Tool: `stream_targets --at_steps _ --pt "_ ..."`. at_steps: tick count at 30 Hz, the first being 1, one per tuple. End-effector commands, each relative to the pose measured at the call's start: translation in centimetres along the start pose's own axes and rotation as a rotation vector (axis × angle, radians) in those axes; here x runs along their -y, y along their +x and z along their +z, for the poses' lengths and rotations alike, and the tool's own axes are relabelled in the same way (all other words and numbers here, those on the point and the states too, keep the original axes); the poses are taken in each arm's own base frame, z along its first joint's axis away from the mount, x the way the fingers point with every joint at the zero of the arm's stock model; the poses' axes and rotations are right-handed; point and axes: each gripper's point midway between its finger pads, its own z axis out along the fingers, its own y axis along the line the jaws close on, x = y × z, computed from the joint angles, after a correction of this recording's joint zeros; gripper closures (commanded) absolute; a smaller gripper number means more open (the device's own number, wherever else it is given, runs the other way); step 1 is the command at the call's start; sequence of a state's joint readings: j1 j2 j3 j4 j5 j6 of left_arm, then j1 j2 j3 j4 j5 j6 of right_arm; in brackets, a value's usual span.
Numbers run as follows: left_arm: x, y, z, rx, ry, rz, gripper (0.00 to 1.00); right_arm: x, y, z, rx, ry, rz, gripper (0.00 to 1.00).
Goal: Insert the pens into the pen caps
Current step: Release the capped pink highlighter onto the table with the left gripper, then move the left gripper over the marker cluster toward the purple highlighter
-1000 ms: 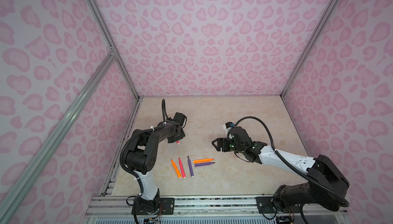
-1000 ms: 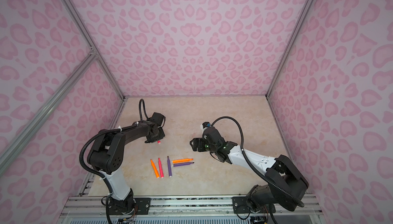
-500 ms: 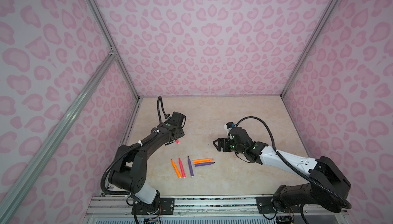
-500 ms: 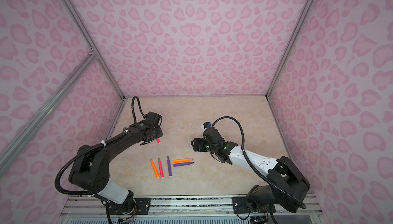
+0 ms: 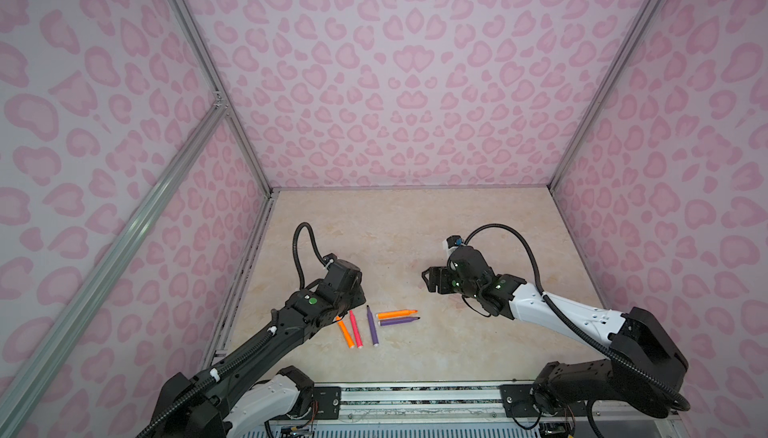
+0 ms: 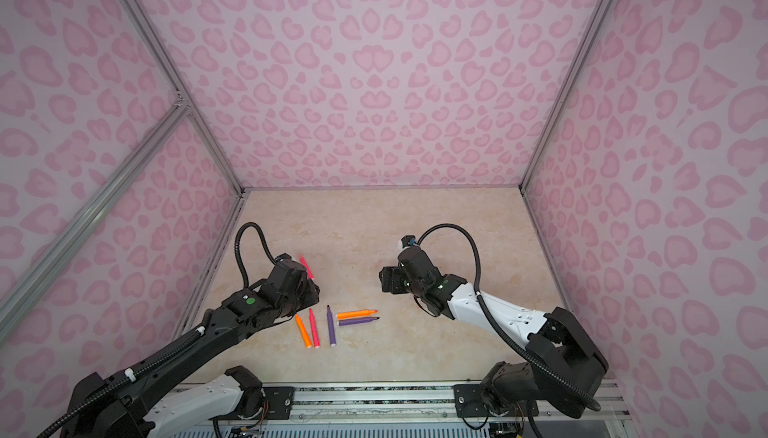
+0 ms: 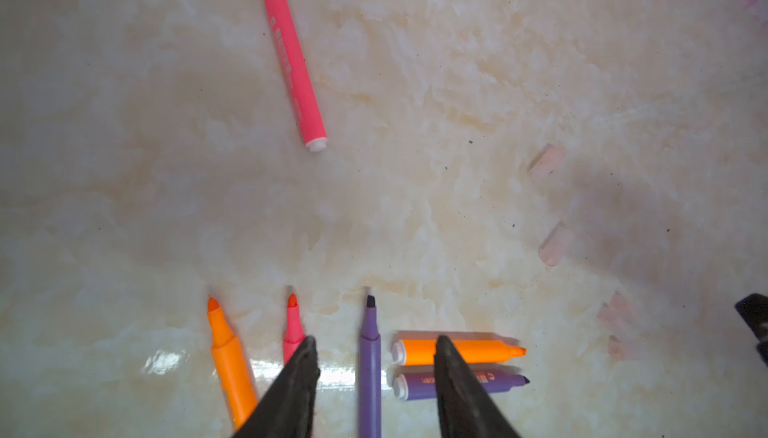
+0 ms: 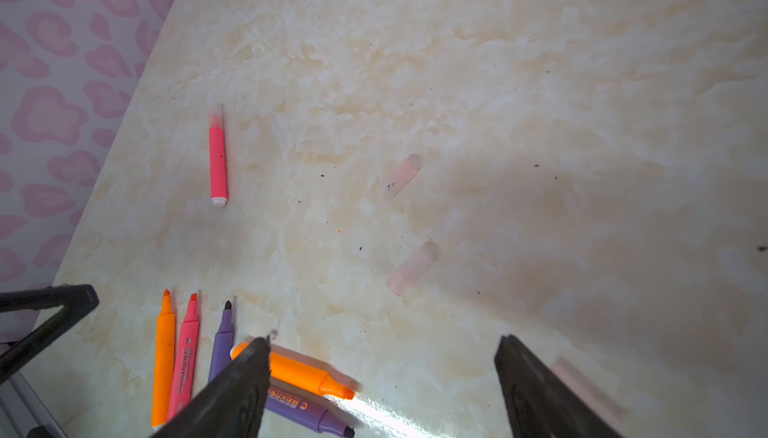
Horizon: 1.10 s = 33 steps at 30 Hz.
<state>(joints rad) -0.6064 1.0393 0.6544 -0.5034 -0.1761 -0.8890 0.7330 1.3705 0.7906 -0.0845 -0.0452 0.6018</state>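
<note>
Left end effector [image 7: 376,338]: jaws partly open, nothing held, hovering over the pen group near the counter's [image 5: 415,228] left front.
Lone pink pen [image 6: 305,264]: flat on the counter just behind the left end effector, apart from the rest; tip end blurred.
Orange pen [image 5: 345,332], pink pen [image 5: 355,329], purple pen [image 5: 372,326]: side by side, tips rearward.
Second orange pen [image 5: 397,314] and second purple pen [image 5: 399,321]: crosswise, parallel, tips rightward.
Pen caps [image 8: 402,176] [image 8: 411,269]: clear, lying loose right of the pens.
Right end effector [image 8: 383,339]: jaws wide apart, empty.
</note>
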Motion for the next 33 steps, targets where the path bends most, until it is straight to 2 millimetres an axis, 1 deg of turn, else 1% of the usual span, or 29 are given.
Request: stream_targets --at_steps 1,4,9,11,17,22,28,33 --pt "-0.7 1.9 0.3 -0.037 -0.028 -0.025 0.53 0.3 0.2 0.1 -0.008 0.012 -0.006 0.15" --pt "-0.1 3.1 0.4 -0.058 -0.037 0.036 0.54 0.0 0.4 0.2 -0.013 -0.004 -0.004 0.15" --pt "0.2 4.9 0.6 -0.097 -0.076 0.086 0.56 0.1 0.4 0.2 -0.009 0.000 -0.003 0.15" --pt "0.1 5.6 1.1 -0.099 -0.093 0.101 0.56 0.0 0.5 0.2 -0.013 -0.008 -0.002 0.16" --pt "0.9 7.4 2.5 -0.143 -0.122 0.146 0.58 -0.4 0.4 -0.1 -0.006 -0.019 -0.008 0.16" --pt "1.0 7.9 3.6 -0.142 -0.160 0.173 0.58 -0.5 0.6 -0.1 -0.008 -0.019 -0.010 0.16" --pt "0.8 8.8 5.1 -0.171 -0.202 0.190 0.63 -0.8 0.4 -0.4 0.004 -0.017 -0.025 0.16" --pt "0.3 8.7 5.8 -0.163 -0.246 0.212 0.63 -1.0 0.6 -0.3 -0.005 -0.024 -0.024 0.16"
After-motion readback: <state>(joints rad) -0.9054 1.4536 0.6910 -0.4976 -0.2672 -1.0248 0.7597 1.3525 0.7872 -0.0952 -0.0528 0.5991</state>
